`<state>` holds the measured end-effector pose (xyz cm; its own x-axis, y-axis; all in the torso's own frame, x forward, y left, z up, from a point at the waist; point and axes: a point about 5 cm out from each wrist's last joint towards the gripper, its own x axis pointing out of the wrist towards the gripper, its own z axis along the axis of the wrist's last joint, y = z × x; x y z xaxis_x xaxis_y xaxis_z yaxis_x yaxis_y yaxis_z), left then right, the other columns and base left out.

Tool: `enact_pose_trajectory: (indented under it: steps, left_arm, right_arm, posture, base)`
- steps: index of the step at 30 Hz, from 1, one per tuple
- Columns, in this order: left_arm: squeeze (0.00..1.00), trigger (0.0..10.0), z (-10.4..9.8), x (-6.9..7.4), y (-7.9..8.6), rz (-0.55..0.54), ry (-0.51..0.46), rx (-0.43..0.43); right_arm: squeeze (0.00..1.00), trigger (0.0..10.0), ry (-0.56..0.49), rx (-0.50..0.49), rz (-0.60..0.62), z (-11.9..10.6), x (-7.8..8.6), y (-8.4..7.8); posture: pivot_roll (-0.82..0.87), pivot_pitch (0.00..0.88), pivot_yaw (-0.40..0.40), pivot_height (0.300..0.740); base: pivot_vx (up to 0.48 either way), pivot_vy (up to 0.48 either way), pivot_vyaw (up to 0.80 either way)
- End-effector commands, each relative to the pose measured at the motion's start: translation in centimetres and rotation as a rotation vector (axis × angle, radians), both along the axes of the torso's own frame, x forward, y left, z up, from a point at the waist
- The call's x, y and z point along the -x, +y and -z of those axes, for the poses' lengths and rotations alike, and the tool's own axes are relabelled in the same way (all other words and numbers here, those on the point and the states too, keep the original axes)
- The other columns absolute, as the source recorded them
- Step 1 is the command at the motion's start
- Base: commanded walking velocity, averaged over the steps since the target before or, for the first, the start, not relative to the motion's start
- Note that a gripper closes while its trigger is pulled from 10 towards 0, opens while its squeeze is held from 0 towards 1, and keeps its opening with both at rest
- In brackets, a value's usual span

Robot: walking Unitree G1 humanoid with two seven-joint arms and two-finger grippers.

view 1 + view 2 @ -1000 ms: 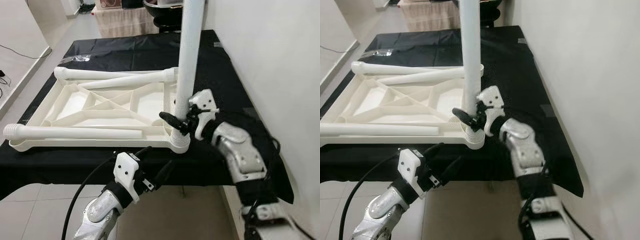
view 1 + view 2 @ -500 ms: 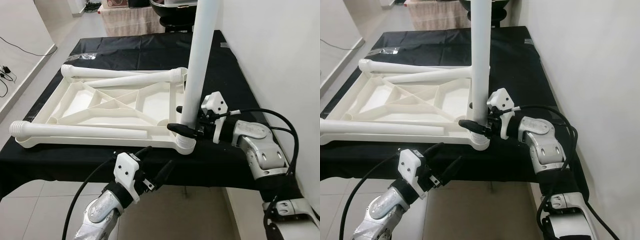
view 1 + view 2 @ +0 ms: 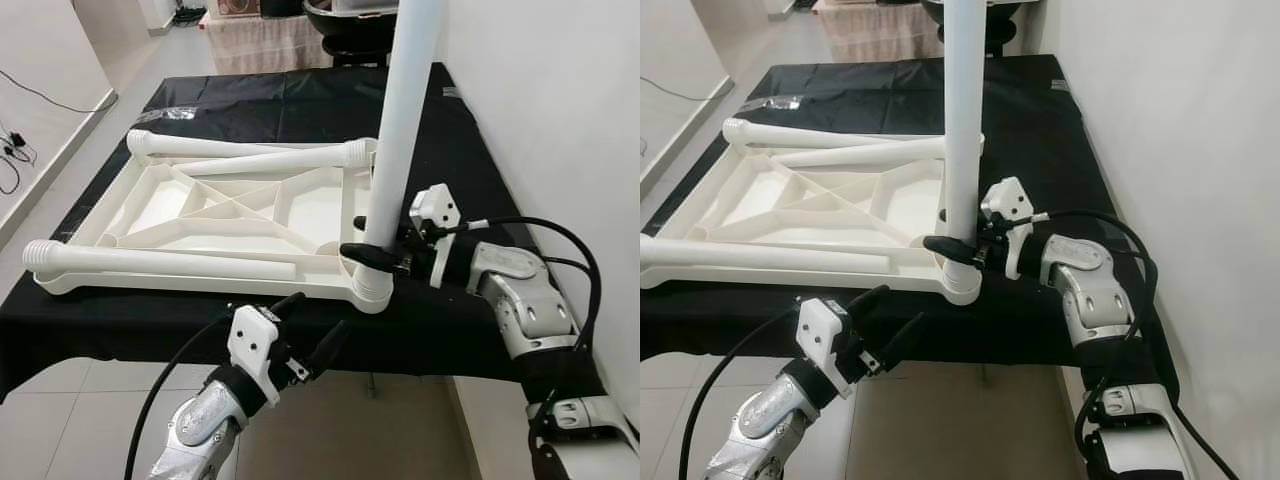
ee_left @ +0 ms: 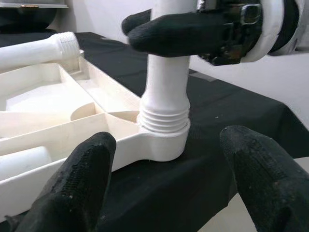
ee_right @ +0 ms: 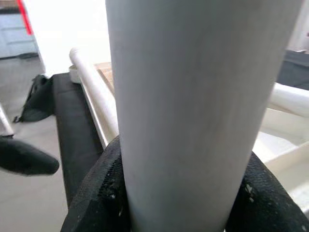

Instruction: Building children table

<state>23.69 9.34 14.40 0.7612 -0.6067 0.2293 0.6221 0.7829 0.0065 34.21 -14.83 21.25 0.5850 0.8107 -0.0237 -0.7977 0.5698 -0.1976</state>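
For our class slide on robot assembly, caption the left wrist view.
Right gripper clamps the upright leg threaded into the tabletop corner socket.

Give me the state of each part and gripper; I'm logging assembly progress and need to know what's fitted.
Tabletop: upside down on the black cloth.
Upright leg: standing in the near right corner socket, threads partly showing.
Three loose legs: lying on the tabletop, not fitted.
Right gripper: shut on the upright leg, low down.
Left gripper: open, in front of the table edge, holding nothing.
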Motion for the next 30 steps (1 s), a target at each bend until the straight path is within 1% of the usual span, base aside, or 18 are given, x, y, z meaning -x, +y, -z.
enact_pose_trajectory:
  steps: [1,2,3,4,6,7,8,9,13,15,17,18,19,20,22,27,28,30]
  left_arm:
    - [0.0,10.0,0.6,0.1,0.2,-0.008,0.022,-0.003]
    - [0.0,10.0,0.6,0.1,0.2,-0.008,0.022,-0.003]
    - [0.0,10.0,0.6,0.1,0.3,-0.009,0.022,-0.002]
    - [0.0,10.0,0.6,0.0,0.3,-0.008,0.022,-0.003]
    - [0.0,10.0,0.6,0.0,0.3,-0.008,0.022,-0.003]
    - [0.0,10.0,0.5,0.0,0.4,-0.007,0.022,-0.004]
    - [0.0,10.0,0.5,-0.1,0.4,-0.005,0.023,-0.004]
    - [0.0,10.0,0.5,-0.1,0.4,-0.005,0.023,-0.004]
    - [0.0,10.0,0.6,-0.3,0.3,-0.003,0.024,-0.003]
    - [0.0,10.0,0.6,-0.3,0.3,-0.003,0.024,-0.003]
    - [0.0,10.0,0.6,-0.3,0.3,-0.011,0.021,-0.001]
    - [0.0,10.0,0.6,-0.4,0.3,-0.015,0.02,-0.001]
    - [0.0,10.0,0.6,-0.4,0.3,-0.015,0.02,-0.001]
    - [0.0,10.0,0.5,-0.4,0.3,-0.018,0.019,0.0]
    - [0.0,10.0,0.5,-0.3,0.2,-0.016,0.02,0.002]
    - [0.0,10.0,0.5,-0.3,0.2,-0.012,0.02,0.003]
    - [0.0,10.0,0.5,-0.3,0.2,-0.011,0.02,0.004]
    - [0.0,10.0,0.5,-0.3,0.1,-0.012,0.02,0.004]
  right_arm:
    - [0.0,0.0,0.072,0.01,0.168,2.5,-0.1,0.2]
    - [0.0,0.0,0.072,0.01,0.168,2.5,-0.1,0.2]
    - [0.0,0.0,0.117,0.015,0.41,4.9,0.9,1.4]
    - [0.0,0.0,0.134,0.018,0.572,6.4,2.1,2.9]
    - [0.0,0.0,0.134,0.018,0.572,6.4,2.1,2.9]
    - [0.0,0.0,0.141,0.015,0.661,7.0,3.0,3.8]
    - [0.0,0.0,0.136,0.015,0.684,7.1,3.3,4.4]
    - [0.0,0.0,0.136,0.015,0.684,7.1,3.3,4.4]
    - [0.0,0.0,0.107,-0.003,0.642,6.3,1.7,5.4]
    - [0.0,0.0,0.107,-0.003,0.642,6.3,1.7,5.4]
    - [0.0,10.0,0.104,-0.041,0.581,5.7,1.0,6.0]
    - [0.0,10.0,0.1,-0.081,0.526,5.2,0.8,6.4]
    - [0.0,10.0,0.1,-0.081,0.526,5.2,0.8,6.4]
    - [1.0,10.0,0.075,-0.108,0.472,4.3,0.6,6.7]
    - [1.0,10.0,0.028,-0.163,0.391,2.6,0.5,7.0]
    - [0.96,10.0,-0.018,-0.193,0.285,0.6,0.2,6.6]
    - [0.0,10.0,-0.018,-0.198,0.238,0.1,0.1,6.6]
    - [0.0,10.0,-0.04,-0.155,0.052,-0.9,0.2,6.3]
  posture:
    - [0.02,0.163,0.017,0.74]
    - [0.02,0.163,0.017,0.74]
    - [0.0,0.174,0.023,0.74]
    - [0.0,0.176,0.031,0.74]
    - [0.0,0.176,0.031,0.74]
    - [0.0,0.173,0.037,0.74]
    - [0.0,0.171,0.041,0.74]
    - [0.0,0.171,0.041,0.74]
    - [0.0,0.163,0.03,0.74]
    - [0.0,0.163,0.03,0.74]
    - [0.0,0.162,0.028,0.74]
    - [0.0,0.162,0.028,0.74]
    - [0.0,0.162,0.028,0.74]
    - [0.01,0.161,0.028,0.74]
    - [0.0,0.161,0.029,0.74]
    - [0.01,0.161,0.03,0.74]
    - [0.01,0.163,0.03,0.74]
    - [0.01,0.163,0.029,0.74]
  base:
    - [0.0,0.0,0.0]
    - [0.0,0.0,0.0]
    - [0.0,0.0,0.0]
    - [0.0,0.0,0.0]
    - [0.0,0.0,0.0]
    - [0.0,0.0,0.0]
    - [0.0,0.0,0.0]
    - [0.0,0.0,0.0]
    - [0.0,0.0,0.0]
    - [0.0,0.0,0.0]
    - [0.0,0.0,0.0]
    - [0.0,0.0,0.0]
    - [0.0,0.0,0.0]
    - [0.0,0.0,0.0]
    - [0.0,0.0,0.0]
    - [0.0,0.0,0.0]
    - [0.0,0.0,0.0]
    - [0.0,0.0,0.0]
